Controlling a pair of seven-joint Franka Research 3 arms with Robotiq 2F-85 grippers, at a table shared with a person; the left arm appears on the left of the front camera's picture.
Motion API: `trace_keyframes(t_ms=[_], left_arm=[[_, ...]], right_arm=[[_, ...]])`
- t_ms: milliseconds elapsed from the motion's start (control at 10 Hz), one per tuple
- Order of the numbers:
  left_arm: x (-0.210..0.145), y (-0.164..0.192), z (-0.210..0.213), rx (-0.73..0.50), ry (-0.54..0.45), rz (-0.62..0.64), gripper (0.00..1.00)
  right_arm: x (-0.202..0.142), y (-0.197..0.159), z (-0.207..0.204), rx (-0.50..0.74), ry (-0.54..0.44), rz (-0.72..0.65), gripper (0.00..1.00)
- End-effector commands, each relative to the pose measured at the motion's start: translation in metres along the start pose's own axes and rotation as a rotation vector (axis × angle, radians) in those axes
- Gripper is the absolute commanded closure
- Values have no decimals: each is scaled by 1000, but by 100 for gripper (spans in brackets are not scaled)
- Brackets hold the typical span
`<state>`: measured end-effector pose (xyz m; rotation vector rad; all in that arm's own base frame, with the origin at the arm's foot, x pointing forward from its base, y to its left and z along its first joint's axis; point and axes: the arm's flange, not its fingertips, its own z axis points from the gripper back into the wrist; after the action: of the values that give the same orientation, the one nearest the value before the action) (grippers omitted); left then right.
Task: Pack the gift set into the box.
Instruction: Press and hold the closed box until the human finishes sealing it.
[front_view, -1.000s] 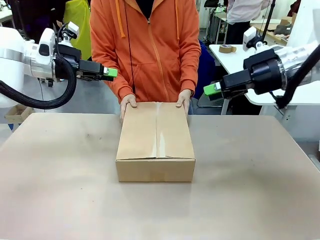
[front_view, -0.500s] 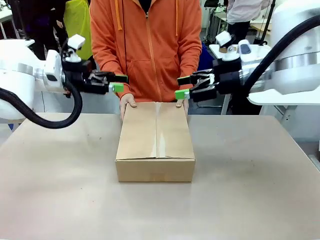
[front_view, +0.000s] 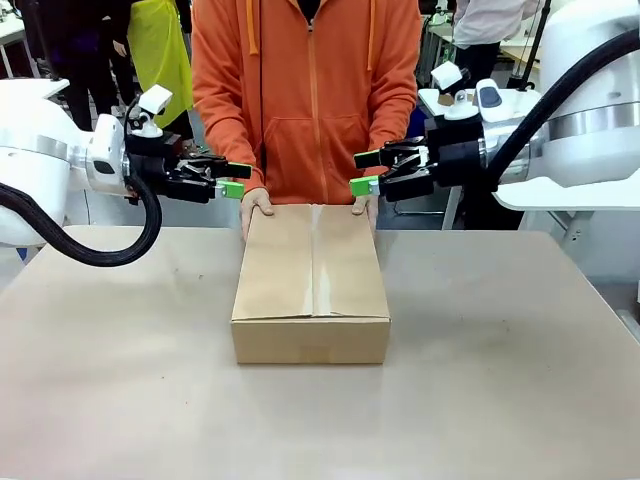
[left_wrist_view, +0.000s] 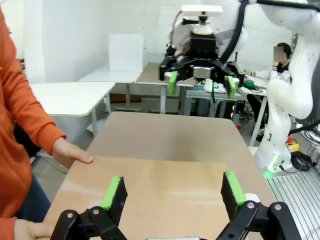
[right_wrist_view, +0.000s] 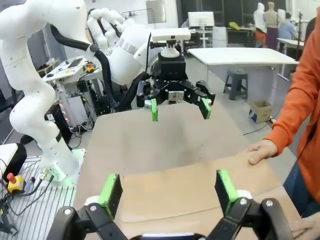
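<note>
Front view, centre of frame: the box (front_view: 312, 285), a brown corrugated carton, sits on the tan table (front_view: 500, 350) with its top flaps folded shut and a seam running down the middle of the lid. I see none of the gift set's pieces outside it.

Upper centre: a person in an orange zipped jacket (front_view: 306, 90) stands at the far edge of the table. One hand (front_view: 256, 203) rests on the box's far left corner and the other hand (front_view: 368, 197) on its far right corner.

Left of centre, above the table: my left gripper (front_view: 237, 180) hangs in the air, pointing toward the middle of the frame, its green-padded fingers spread apart and holding nothing. It is near the person's hand on that side but not touching it.

Right of centre: my right gripper (front_view: 361, 173) mirrors it, fingers likewise parted and empty, just above the person's other hand.

Left wrist view, lower half: I see the box lid (left_wrist_view: 165, 200) lying below and between the spread fingers, with the person's hand (left_wrist_view: 70, 152) at its left edge.

Right wrist view, lower half: I see the same lid (right_wrist_view: 175, 195) beneath the open fingers; the person's hand (right_wrist_view: 262, 149) is at the right, and the opposite gripper faces the camera at upper centre.
</note>
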<state>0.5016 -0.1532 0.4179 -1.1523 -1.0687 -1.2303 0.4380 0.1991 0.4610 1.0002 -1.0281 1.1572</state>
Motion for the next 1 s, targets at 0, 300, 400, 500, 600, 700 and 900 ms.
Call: trace_keyframes(t_ms=[0,300,400,500,600,700,900], left_arm=[[-26,7,-29,-7,41,-37,0],[-55,15,-47,8,111,-156,0],[-64,21,-53,36,150,-176,0],[-70,24,-58,62,180,-219,0],[-75,24,-63,85,211,-252,0],[-79,27,-66,88,227,-232,0],[-81,32,-66,86,250,-203,0]], right_arm=[[-29,-43,-29,143,-32,33,0],[-48,-70,-52,138,-5,62,0],[-60,-83,-63,166,-3,88,0],[-72,-94,-72,183,14,109,0],[-86,-105,-78,204,52,126,0],[-98,-112,-82,212,84,149,0],[-121,-118,-83,209,127,135,0]])
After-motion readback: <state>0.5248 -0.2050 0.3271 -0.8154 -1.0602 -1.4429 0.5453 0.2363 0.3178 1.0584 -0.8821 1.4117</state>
